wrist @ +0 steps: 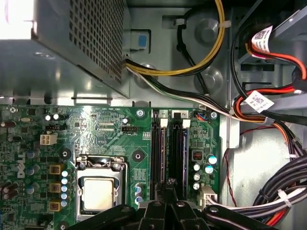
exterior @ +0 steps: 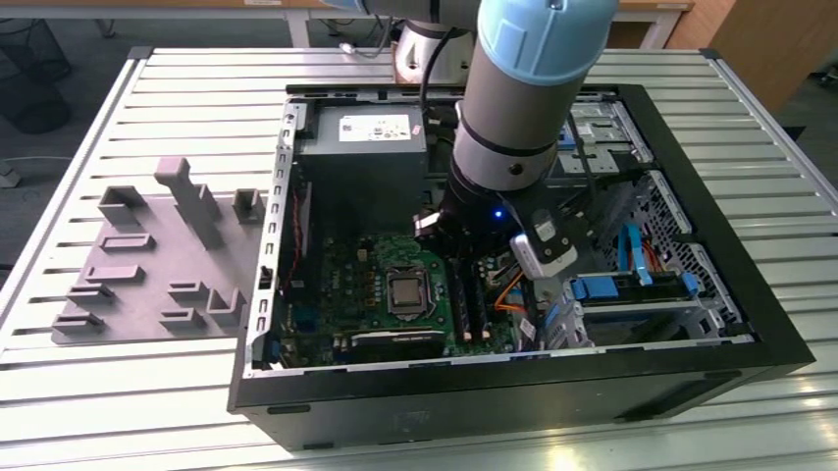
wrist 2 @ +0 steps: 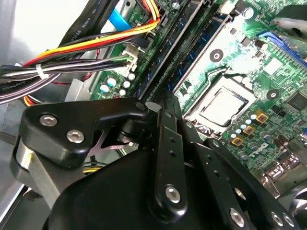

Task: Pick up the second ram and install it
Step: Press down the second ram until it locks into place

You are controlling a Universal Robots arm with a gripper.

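Two wrist views and one exterior view were noted. In the exterior view, the arm (exterior: pixel 524 108) is seen reaching down from the upper middle of the frame into an open computer case (exterior: pixel 524 392), which lies on a slatted table (exterior: pixel 131 392). A grey moulded fixture (exterior: pixel 157 255) is set on the table at the exterior view's left, just beside the case. A power supply (exterior: pixel 367 137) is mounted at the far end of the case, above the green motherboard (exterior: pixel 373 265).

The gripper (wrist: pixel 166 184) is held low over the motherboard (wrist: pixel 110 129), at the paired memory slots (wrist: pixel 158 153). Its fingers (wrist 2: pixel 165 124) are drawn together to a narrow tip. Whether a board edge is nipped between them cannot be told.

In the second wrist view, a long thin strip taken as the second ram (wrist 2: pixel 177 52) is seen standing on edge in the slot line. It runs straight away from the gripper (wrist 2: pixel 163 103), touching it or nearly so. In the first wrist view, two dark strips are seated side by side, and they cannot be told apart.

The processor socket (wrist: pixel 98 191) is located just beside the slots. Bundled cables (wrist: pixel 206 57) are routed near the slots, on the side away from the socket.
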